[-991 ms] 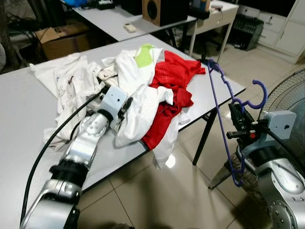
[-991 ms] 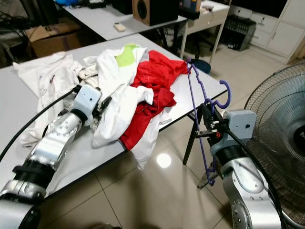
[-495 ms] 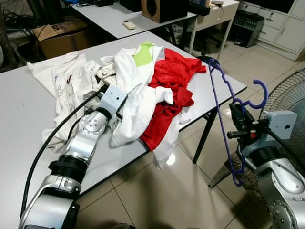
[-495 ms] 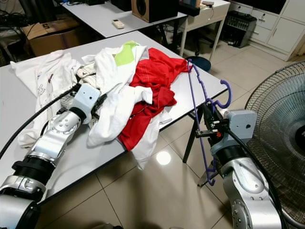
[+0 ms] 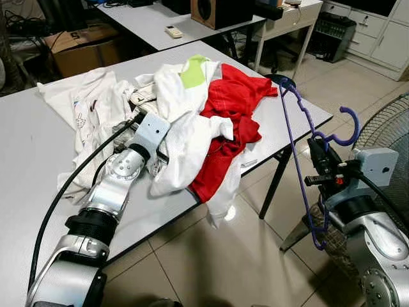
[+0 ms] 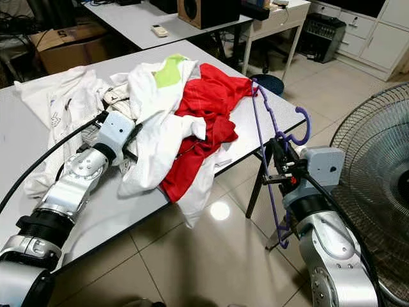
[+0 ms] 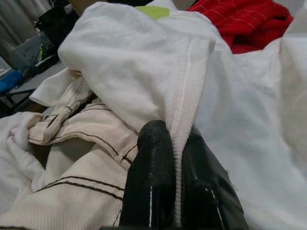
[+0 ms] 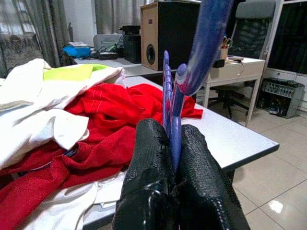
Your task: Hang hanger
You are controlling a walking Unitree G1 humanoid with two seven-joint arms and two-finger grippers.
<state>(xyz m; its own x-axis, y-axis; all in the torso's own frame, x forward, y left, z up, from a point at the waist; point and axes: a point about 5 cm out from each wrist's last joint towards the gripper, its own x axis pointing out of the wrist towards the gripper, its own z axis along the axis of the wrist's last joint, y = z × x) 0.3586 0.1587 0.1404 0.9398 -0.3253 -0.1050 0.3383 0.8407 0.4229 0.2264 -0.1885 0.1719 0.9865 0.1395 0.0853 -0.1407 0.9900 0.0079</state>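
Right tool (image 5: 317, 148): clenched on the purple hanger (image 5: 299, 160), lower right of the left eye view, off the bench edge and over the tiled floor (image 5: 217, 256). The right wrist view shows both fingers (image 8: 148, 158) pinching the thin bar.
Hanger position: held upright in the air. Hook at right, above the tool; long frame runs from near the bench corner down past the tool.
Left tool (image 7: 175, 191): clenched on a seam of the white garment (image 5: 185, 137), centre of the left eye view, on the bench (image 5: 38, 147).
Clothing pile: white garment lies over a red garment (image 5: 230, 115); a further white shirt (image 5: 89, 109) lies at upper left. The pile hangs over the near bench edge.
Handling, hanger: judged light and thin, stiff but springy. Smooth plastic may twist or slip in a two-finger pinch. Best held close to the neck below the hook.
Handling, garment: soft, limp, light. It will sag and drag its neighbours when lifted. The seam or collar gives the firmest hold.
Risk: red garment tangled with the white one may come along.
Surroundings: floor fan (image 5: 383, 134) just behind the right arm.
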